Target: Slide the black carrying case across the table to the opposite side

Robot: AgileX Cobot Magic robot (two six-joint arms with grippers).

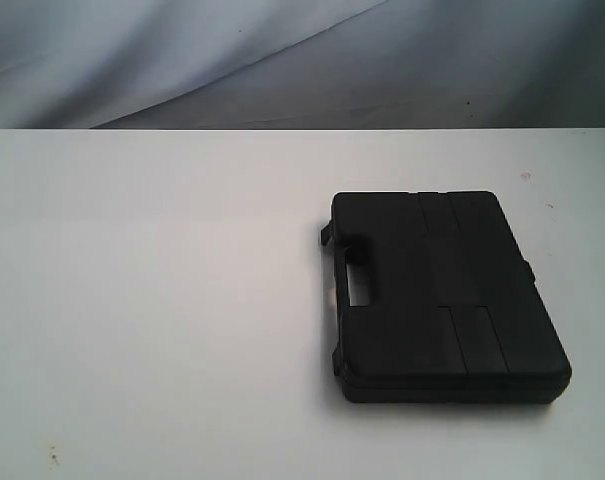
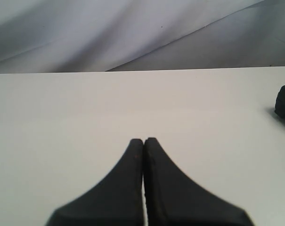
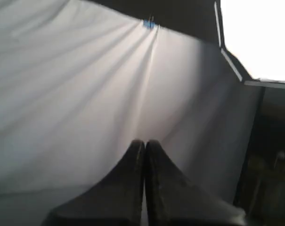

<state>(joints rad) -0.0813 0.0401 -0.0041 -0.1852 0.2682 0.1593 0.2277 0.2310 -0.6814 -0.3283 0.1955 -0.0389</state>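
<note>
The case (image 1: 442,295) lies on the right of the table (image 1: 152,300), handle facing left. The left gripper (image 2: 143,140) and right gripper (image 3: 144,142) are pinched shut, empty; the right is probably nearer.

Grey cloth and one hard light around me.
Behind the white table (image 1: 132,300) I see a pale grey cloth backdrop (image 1: 182,60) hanging in long soft folds, shadowed in bands. My right wrist view shows such cloth gathered to a small blue clip (image 3: 149,23), near it a glaring white light panel (image 3: 257,37) with a dark edge, and a dim, blurred corner (image 3: 269,174) I cannot make out.
</note>
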